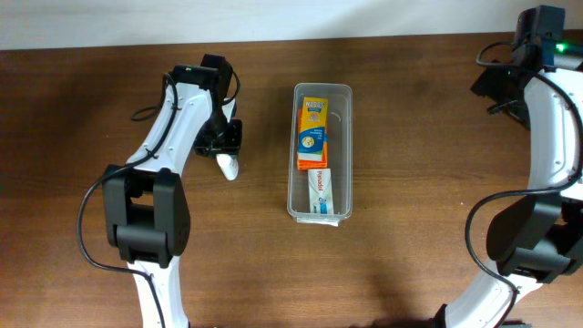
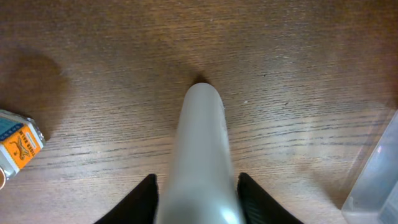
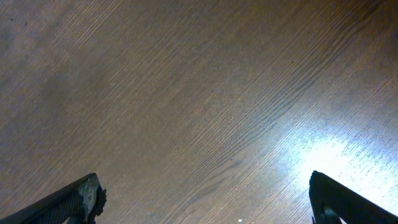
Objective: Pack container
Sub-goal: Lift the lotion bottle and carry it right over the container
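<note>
We judge tube-fetch step; left hand (image 2: 198,190) clamps white tube (image 2: 202,124), left of centre overhead; right hand (image 3: 205,199) spread wide, empty, upper right; container (image 1: 341,118) mid-frame, orange box (image 1: 311,132) and toothpaste box (image 1: 319,191) inside; next calls for lift, carry rightward over rim.

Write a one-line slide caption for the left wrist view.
Left gripper clamps a white tube over the wooden table, orange box at left, clear container corner at right.

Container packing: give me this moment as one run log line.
left hand: shut on white tube, beside container | right hand: open over table | container: orange box, white-blue box inside
</note>
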You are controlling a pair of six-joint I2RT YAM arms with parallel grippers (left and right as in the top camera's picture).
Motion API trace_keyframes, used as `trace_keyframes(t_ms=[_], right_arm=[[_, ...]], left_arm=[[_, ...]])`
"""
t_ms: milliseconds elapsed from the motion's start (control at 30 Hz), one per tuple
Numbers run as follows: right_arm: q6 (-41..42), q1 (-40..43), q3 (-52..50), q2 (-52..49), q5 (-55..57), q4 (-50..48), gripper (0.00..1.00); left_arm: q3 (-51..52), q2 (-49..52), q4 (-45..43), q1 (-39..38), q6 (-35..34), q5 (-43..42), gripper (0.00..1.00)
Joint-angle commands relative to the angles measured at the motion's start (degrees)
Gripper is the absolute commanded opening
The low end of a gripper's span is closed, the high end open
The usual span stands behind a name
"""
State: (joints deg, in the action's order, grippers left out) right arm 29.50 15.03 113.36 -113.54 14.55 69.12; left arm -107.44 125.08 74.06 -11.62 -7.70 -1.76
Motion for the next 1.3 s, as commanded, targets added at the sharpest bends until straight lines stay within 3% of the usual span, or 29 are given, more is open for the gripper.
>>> trace_keyframes(t_ms=[0, 133, 367, 533, 967, 1267], right_arm=[[-0.33, 0.37, -0.09, -0.46, 0.94, 0.02, 0.98], [-0.33, 0.37, -0.09, -0.46, 0.94, 0.02, 0.98], [-0.33, 0.37, -0.09, -0.46, 0.94, 0.02, 0.98], [-0.33, 0.37, -0.09, -0.46, 0.94, 0.02, 0.99], [-0.33, 0.37, -0.09, -0.46, 0.94, 0.02, 0.98], [-0.33, 0.37, -0.09, -0.46, 0.94, 0.02, 0.98]], left_arm=[[0.7, 0.61, -0.09, 0.0, 0.09, -0.42, 0.35], [0.7, 0.61, 0.11, 0.0, 0.09, -0.44, 0.25], [0.66, 0.59, 0.57, 0.0, 0.09, -0.83, 0.16], [-1.57, 0.59, 0.96, 0.0, 0.09, -3.5, 0.16], [-27.52, 0.59, 4.57, -1.01, -1.25, -3.5, 0.12], [-34.93, 0.59, -1.33, -11.76, -2.12, -4.07, 0.11]])
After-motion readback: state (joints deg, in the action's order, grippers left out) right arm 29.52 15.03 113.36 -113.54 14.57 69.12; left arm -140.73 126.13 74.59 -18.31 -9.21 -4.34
